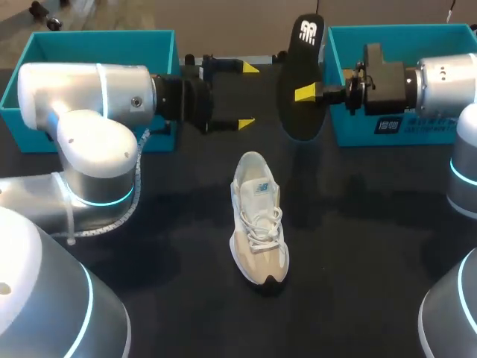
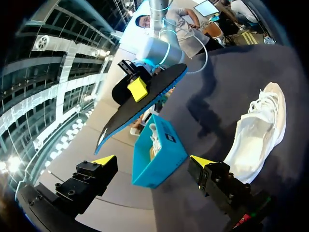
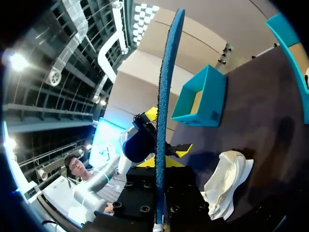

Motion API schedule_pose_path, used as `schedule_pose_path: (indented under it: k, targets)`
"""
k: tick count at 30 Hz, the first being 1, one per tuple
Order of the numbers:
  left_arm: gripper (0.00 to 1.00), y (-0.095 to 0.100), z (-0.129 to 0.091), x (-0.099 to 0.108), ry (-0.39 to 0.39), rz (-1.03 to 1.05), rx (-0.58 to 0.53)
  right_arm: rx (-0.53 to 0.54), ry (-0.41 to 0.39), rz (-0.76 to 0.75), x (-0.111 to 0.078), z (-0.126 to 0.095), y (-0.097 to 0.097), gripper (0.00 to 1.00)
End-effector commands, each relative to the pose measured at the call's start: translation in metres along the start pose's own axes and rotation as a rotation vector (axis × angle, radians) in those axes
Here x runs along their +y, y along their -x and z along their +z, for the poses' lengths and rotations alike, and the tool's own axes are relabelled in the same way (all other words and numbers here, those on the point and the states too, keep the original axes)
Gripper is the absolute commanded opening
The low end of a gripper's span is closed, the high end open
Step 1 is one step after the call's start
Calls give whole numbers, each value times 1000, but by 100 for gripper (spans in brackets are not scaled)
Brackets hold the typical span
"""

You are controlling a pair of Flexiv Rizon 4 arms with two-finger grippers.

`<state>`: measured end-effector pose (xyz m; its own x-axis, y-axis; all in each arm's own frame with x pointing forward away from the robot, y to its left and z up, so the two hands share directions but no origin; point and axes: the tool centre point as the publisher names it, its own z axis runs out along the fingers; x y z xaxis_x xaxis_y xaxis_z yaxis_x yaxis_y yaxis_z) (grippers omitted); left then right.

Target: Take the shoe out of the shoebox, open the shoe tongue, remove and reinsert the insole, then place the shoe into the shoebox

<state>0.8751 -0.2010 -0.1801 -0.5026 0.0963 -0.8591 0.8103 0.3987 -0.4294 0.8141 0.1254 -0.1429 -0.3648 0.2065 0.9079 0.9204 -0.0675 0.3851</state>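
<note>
While the right gripper (image 1: 302,93) is pinching the black insole (image 1: 305,52) from both sides and holding it on edge above the far middle of the table (image 1: 358,261), the left gripper (image 1: 247,95) is hovering just beside it, its yellow-tipped fingers spread wide with nothing between them. Both arms are coming in level from their own sides, and the two grippers are facing each other across the insole. In the right wrist view the insole is showing edge-on, running straight out between that gripper's own fingers, with a blue layer along its rim. In the left wrist view it is hanging ahead of the open fingers, tilted, with one yellow tip of the right gripper pressing on its flat side.

The white and beige shoe (image 1: 258,220) is standing on its sole on the table, outside both boxes and well apart from them, below the two grippers and nearer the robot, its toe pointing toward the near edge and its laces lying across the top. The left teal box (image 1: 97,45) is sitting at the far left behind the left arm, and the right teal box (image 1: 387,37) is sitting at the far right behind the right arm; in the left wrist view something white is lying inside the right one
</note>
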Motion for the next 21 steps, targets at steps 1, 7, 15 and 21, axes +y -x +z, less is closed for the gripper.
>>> schedule_pose_path:
  k: [1,7,15,21]
  targets:
    - [100,2,1,0,4,0,20,-2,1,0,0,2,0,0]
    - [100,2,1,0,4,0,20,-2,1,0,0,2,0,0]
    - [100,2,1,0,4,0,20,-2,1,0,0,2,0,0]
    - [100,-3,-7,-9,13,-101,120,-7,-87,-244,8,5,15,0]
